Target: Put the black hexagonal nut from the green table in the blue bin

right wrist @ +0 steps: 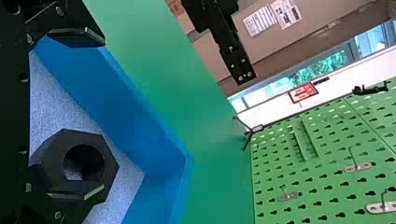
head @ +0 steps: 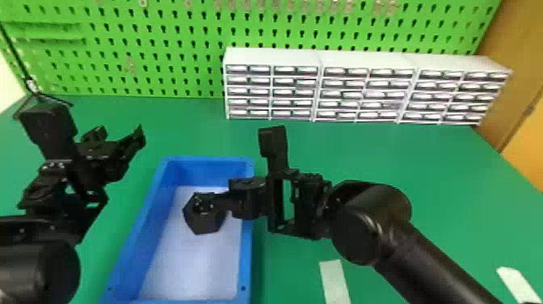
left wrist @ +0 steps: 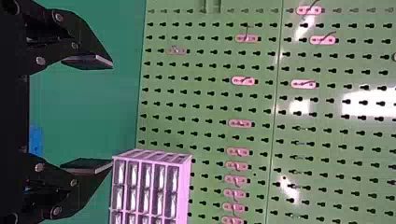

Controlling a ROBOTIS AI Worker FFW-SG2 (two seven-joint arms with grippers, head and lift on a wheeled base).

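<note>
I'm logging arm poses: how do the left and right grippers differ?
The right gripper is over the blue bin; the left gripper is off to the bin's left. The black nut is at one of the right gripper's fingers; the left gripper has nothing between its fingers. Both are open.

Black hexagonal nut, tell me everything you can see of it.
The black hexagonal nut is thick-walled and matte-looking, with flat sides and a round central hole. It shows against the pale floor of the blue bin. One finger of the open right pincer overlaps it; whether they touch, or it rests on the floor, I can't tell.
</note>
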